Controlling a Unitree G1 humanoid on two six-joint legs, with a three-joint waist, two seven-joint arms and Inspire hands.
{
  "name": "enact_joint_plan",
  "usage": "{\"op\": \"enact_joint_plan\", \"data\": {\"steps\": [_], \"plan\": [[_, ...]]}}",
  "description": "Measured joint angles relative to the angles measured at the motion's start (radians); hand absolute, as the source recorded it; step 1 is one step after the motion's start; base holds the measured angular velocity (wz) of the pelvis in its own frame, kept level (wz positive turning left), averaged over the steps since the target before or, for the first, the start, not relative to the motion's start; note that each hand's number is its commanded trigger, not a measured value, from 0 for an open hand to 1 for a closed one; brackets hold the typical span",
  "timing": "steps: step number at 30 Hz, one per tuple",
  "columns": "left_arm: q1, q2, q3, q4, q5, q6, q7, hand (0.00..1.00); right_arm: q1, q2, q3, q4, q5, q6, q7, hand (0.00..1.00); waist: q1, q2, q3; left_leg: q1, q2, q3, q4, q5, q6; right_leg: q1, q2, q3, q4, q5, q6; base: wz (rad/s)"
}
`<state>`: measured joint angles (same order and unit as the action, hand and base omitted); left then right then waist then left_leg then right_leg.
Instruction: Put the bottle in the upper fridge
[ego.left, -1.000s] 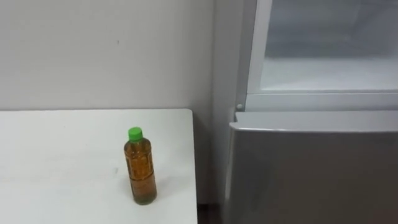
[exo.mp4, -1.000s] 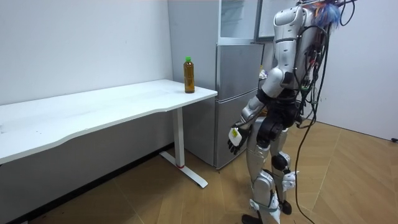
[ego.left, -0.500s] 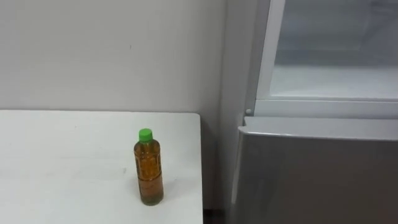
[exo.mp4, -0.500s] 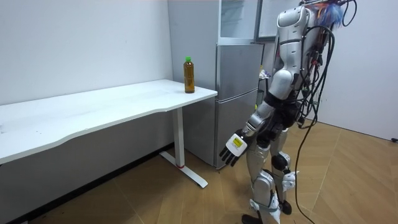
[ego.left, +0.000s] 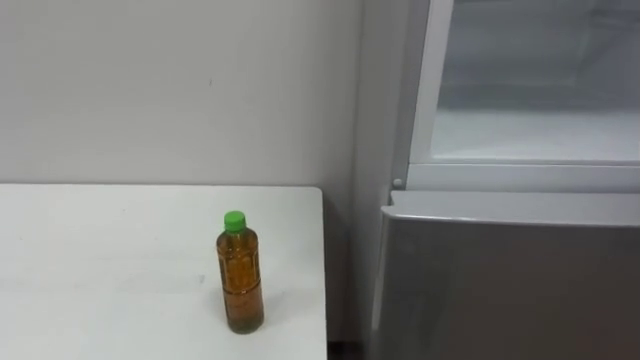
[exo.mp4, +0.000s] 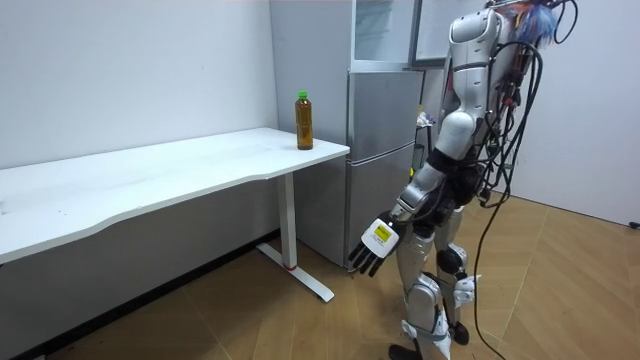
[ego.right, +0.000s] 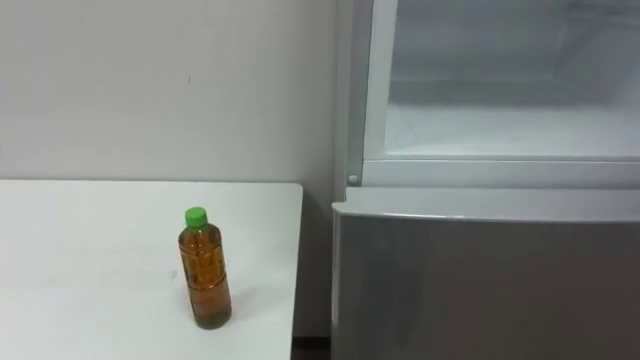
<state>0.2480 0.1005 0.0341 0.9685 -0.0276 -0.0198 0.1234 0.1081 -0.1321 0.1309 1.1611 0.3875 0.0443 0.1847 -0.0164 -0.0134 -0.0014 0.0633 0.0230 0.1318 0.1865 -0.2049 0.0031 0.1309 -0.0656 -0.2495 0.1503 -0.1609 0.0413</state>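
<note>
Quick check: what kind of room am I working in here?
Likely a bare test room staged as a kitchen corner: long white table, tall silver fridge beside it, amber bottle with green cap on the table.

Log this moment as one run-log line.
stage: before pickup | bottle: upright on table near fridge-side edge, untouched | left hand: open, hanging low | robot: standing before fridge

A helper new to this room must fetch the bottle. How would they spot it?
Find the long white table against the wall and follow it to the end beside the grey fridge. The bottle stands upright near that corner: amber liquid, green cap, nothing else beside it.
</note>
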Motion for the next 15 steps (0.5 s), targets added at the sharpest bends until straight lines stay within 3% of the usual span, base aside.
{"op": "enact_joint_plan", "data": {"steps": [9,15], "plan": [[-0.002,-0.001,-0.001,0.014,0.0,-0.023,0.029,0.0,0.004,-0.002,0.003,-0.046,-0.012,-0.004,-0.031,0.0,0.024,0.001,0.0019,0.001,0.0,0.001,-0.001,0.0,0.0,-0.002,0.0,0.001,-0.001,0.0,0.0,0.0],[-0.003,0.001,-0.001,0.034,0.002,-0.054,0.053,0.0,0.0,-0.001,0.004,-0.196,-0.042,-0.05,-0.031,0.0,0.033,0.006,0.0042,0.001,0.0,-0.001,-0.002,0.0,0.0,-0.002,0.0,-0.001,-0.001,0.0,0.0,0.0]]}}
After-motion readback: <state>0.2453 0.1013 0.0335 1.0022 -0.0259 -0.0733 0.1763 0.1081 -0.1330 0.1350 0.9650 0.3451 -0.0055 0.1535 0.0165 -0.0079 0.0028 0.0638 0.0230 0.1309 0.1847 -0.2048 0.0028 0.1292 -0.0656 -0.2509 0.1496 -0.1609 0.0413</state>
